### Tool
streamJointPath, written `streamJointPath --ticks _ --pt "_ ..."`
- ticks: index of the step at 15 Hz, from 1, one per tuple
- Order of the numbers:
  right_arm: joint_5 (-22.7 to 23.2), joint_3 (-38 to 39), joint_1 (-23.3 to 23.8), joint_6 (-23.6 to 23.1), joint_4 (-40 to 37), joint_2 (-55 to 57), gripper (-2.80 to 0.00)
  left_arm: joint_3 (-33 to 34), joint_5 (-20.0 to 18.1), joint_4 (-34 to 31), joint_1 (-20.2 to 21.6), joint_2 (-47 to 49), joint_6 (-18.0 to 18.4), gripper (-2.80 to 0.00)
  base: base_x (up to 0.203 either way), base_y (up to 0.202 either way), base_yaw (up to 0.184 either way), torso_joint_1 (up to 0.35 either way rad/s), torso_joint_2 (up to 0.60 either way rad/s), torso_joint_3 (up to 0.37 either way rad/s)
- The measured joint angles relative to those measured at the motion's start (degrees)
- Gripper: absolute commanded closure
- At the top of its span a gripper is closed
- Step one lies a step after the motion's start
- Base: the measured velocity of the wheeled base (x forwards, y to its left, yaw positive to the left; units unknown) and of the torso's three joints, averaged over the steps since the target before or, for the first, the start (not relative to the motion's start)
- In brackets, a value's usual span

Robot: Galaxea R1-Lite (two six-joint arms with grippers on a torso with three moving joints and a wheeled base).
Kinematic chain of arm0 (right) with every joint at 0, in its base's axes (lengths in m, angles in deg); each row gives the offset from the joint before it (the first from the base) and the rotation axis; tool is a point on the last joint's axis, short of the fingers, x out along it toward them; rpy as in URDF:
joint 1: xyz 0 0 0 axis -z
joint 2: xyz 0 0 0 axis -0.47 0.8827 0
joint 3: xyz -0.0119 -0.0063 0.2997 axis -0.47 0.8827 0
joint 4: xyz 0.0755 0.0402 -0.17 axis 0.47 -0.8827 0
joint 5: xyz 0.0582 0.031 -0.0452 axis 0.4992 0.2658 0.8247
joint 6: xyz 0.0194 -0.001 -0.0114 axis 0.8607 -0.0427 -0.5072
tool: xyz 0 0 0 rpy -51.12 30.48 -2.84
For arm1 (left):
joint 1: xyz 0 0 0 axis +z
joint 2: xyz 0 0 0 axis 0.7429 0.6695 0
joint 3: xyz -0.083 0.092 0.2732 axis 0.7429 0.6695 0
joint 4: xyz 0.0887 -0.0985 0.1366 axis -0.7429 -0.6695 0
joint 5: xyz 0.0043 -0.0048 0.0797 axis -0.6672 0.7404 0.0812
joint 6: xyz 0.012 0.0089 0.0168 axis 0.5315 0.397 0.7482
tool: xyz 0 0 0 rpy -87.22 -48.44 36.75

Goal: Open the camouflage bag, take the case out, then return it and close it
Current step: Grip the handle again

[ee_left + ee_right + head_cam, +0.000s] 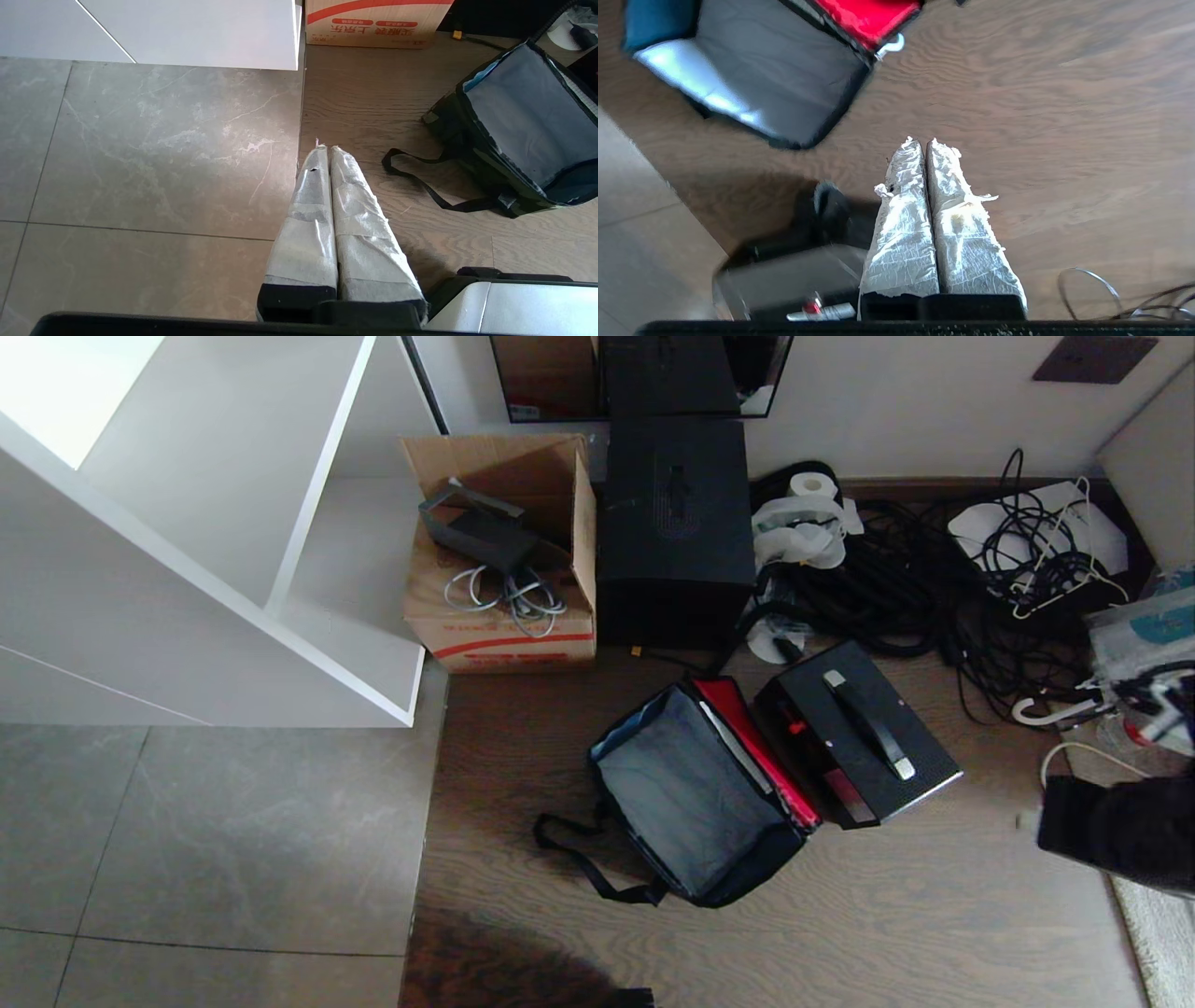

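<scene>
The soft rectangular camouflage bag with a grey inner lining and bright red lid lining lies open on the brown wood-grain floor, near the seam where the wood meets the grey stone tiles; its camouflage outside barely shows in the head view, hidden by the gaping mouth, and its black webbing strap trails toward the tiles. The flat black rectangular hard case with a black strap handle on silver end brackets rests on the floor, touching or just beside the bag's raised red lid, on the side away from the tiles; whether the two actually touch is hard to tell. Behind them stand a brown cardboard carton with loose cables inside and a taller black box, with a tangle of black cables spreading toward the far right corner. The right arm shows only as a dark blurred shape cut off at the head view's right edge; the right gripper, its tape-wrapped fingers pressed together on nothing, hangs over bare wood floor near the bag's corner. The left gripper, fingers likewise clenched and empty, hangs over the tile-wood seam, well apart from the bag
</scene>
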Motion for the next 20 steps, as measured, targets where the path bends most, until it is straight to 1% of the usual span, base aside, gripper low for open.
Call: streamJointPath --ticks 2,5,8,11,12,13,15,16,17,18,20 --pt "1.33 -5.18 1.0 0.4 5.89 10.98 0.0 0.0 0.02 0.0 0.0 0.0 0.0 0.0 0.0 0.0 0.0 0.0 0.0 0.0" --pt "2.38 -15.38 2.89 0.76 13.12 24.81 0.0 -0.02 0.0 0.0 0.0 0.0 0.0 0.0 0.0 0.0 0.0 0.0 0.0 0.0" --pt "4.36 -21.66 4.2 0.89 18.73 35.21 0.0 -0.02 0.02 0.0 0.0 0.0 -0.01 0.0 0.0 0.0 0.0 0.0 0.0 0.0" --pt "4.55 -28.13 5.43 1.1 21.4 42.76 0.0 -0.02 0.0 0.0 0.0 0.0 -0.02 0.0 0.0 0.0 0.0 0.0 0.0 0.0" --pt "4.66 -29.03 6.24 1.31 22.58 44.26 -2.8 -0.02 0.0 0.0 0.0 0.0 0.0 0.0 0.0 0.0 0.0 0.0 0.0 0.0" --pt "4.93 -29.53 6.95 1.73 23.53 45.57 -2.8 -0.02 0.02 0.0 0.0 0.0 0.01 0.0 0.0 0.0 0.0 0.0 0.0 0.0" --pt "6.34 -30.84 7.26 1.96 23.04 47.57 -2.8 -0.02 0.02 0.0 0.0 0.0 0.0 0.0 0.0 0.0 0.0 0.0 0.0 0.0" --pt "6.81 -32.15 7.28 0.51 22.55 48.42 -2.8 -0.02 0.02 0.0 0.0 0.0 0.0 0.0 0.0 0.0 0.0 0.0 0.0 0.0" --pt "6.82 -33.03 7.24 -3.03 21.81 49.13 -2.8 -0.02 0.02 0.0 0.0 0.0 0.0 0.0 0.0 0.0 0.0 0.0 0.0 0.0" --pt "6.77 -33.38 7.03 -7.73 21.19 49.6 -2.8 -0.02 0.0 0.0 0.0 0.0 0.0 0.0 0.0 0.0 0.0 0.0 0.0 0.0" --pt "5.42 -33.11 6.57 -20.43 21.67 50.3 -2.8 -0.02 0.02 0.0 0.0 0.0 0.0 0.0 0.0 0.0 0.0 0.0 0.0 0.0"
